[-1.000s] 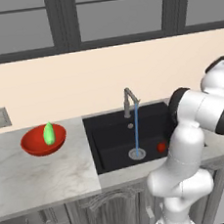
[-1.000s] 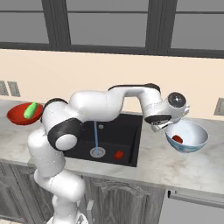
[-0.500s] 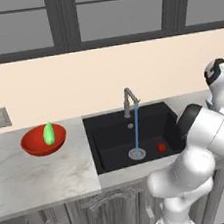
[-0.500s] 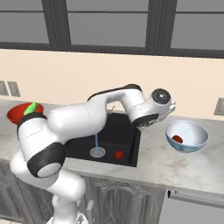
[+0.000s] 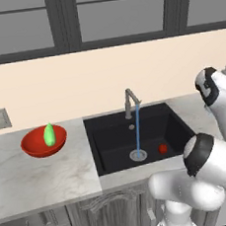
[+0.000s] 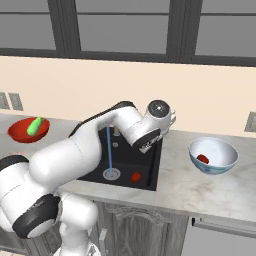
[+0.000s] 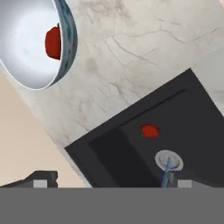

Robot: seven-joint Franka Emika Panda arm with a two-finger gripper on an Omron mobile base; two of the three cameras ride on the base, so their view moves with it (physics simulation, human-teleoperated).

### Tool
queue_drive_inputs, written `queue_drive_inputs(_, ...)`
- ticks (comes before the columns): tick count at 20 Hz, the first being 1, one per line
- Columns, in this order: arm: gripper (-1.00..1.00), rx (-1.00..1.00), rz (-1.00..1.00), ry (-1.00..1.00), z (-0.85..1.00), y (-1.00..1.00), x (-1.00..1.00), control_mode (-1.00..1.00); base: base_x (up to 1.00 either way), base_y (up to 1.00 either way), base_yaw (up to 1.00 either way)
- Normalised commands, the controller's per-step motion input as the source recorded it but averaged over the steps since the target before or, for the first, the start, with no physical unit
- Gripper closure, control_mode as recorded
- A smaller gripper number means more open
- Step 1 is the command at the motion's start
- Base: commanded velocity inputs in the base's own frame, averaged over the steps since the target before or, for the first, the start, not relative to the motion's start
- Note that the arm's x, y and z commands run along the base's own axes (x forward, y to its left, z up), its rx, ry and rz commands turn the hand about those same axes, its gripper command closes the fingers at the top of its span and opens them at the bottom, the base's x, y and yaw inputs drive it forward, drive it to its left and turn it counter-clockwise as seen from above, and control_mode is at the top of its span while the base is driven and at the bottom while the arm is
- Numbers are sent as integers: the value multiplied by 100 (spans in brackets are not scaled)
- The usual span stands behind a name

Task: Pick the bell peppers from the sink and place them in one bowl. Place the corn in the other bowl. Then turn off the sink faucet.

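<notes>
Jaws spread wide and empty, the gripper hangs above the marble desk at the black sink's edge. One bell pepper lies in the white-and-blue bowl; the other sits on the basin floor beside the drain. The corn rests in the red bowl. The next move, by the look of it, is a descent onto the sink pepper. Water runs from the faucet, near that path.
</notes>
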Motion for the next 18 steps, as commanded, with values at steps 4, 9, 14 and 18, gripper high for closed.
queue_drive_inputs(4, -100, -37, 23, 12, 15, 76, -1, -100, 0, 0, 0)
queue_drive_inputs(9, -100, -45, 21, 15, 4, 73, 0, -100, 0, 0, 0)
queue_drive_inputs(14, -100, -28, 35, 23, 0, 22, 0, -100, 0, 0, 0)
queue_drive_inputs(18, -100, -15, 43, 42, 0, 0, 8, -100, 0, 0, 0)
